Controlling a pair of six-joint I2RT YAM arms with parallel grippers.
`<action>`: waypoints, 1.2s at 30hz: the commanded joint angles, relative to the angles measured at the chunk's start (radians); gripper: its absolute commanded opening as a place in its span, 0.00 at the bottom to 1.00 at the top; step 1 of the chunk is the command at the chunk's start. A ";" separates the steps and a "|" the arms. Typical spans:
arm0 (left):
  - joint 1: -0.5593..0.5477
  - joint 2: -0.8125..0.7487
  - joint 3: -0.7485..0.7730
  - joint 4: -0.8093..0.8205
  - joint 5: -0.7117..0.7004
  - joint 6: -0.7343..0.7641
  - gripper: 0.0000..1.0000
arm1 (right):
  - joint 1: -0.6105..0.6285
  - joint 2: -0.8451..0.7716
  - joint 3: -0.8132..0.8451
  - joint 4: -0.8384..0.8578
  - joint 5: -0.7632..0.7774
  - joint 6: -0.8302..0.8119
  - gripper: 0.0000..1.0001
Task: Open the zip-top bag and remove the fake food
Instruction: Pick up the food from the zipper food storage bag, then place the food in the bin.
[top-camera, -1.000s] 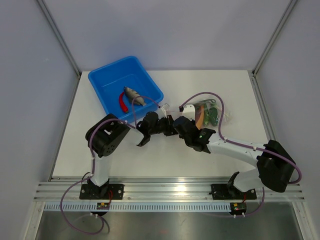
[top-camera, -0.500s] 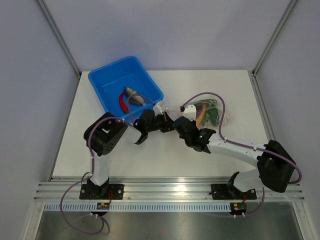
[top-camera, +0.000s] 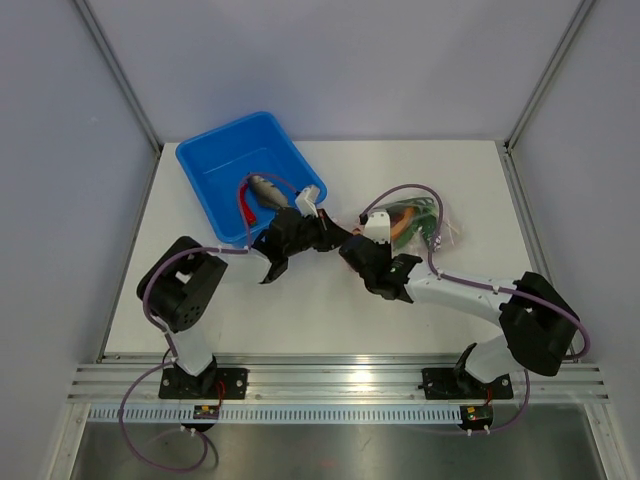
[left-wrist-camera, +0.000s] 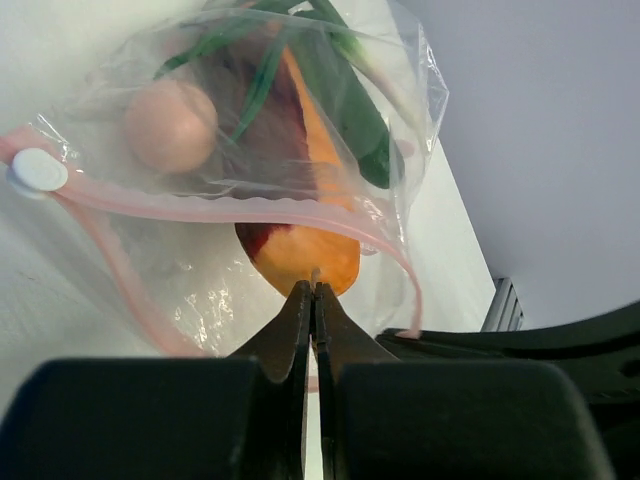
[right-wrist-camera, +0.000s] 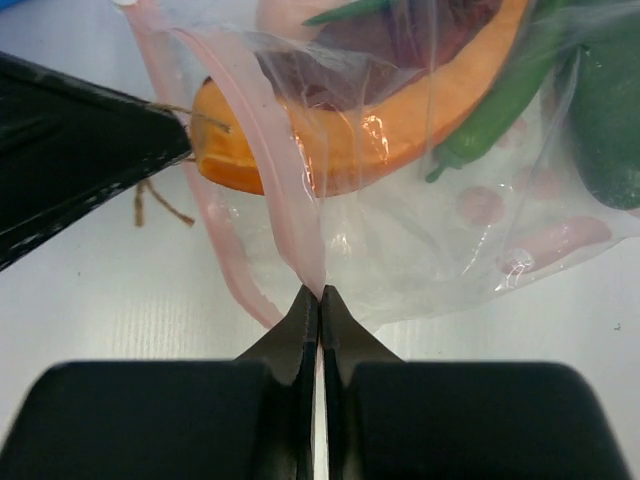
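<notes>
Pinching orange food piece's twine: left hand; zip-top bag (right-wrist-camera: 400, 262): right hand (right-wrist-camera: 320, 290); fake food (right-wrist-camera: 400, 140) inside; blue tub (top-camera: 213, 172) holds fish (top-camera: 265, 187), chili (top-camera: 243, 208).

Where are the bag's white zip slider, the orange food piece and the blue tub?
white zip slider (left-wrist-camera: 38, 170), left wrist view, its round face.
orange food piece (right-wrist-camera: 340, 155), right wrist view, middle of its curve.
blue tub (top-camera: 222, 176), top view, bare floor.

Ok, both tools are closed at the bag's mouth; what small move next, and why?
Probably ease the two tools apart. The right tool is shut on a pink lip of the zip-top bag, the left tool looks shut on the orange food piece's twine, and the fake food lies inside, so spreading should pull that piece out of the bag.
</notes>
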 joint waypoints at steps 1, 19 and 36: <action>0.004 -0.056 -0.033 -0.021 -0.040 0.051 0.00 | 0.004 0.027 0.058 -0.029 0.085 0.035 0.00; 0.006 -0.320 -0.223 -0.139 -0.108 0.092 0.00 | -0.071 0.008 0.033 -0.007 0.001 0.058 0.00; 0.006 -0.722 -0.034 -0.667 -0.174 0.158 0.00 | -0.125 -0.034 -0.002 0.017 -0.068 0.069 0.00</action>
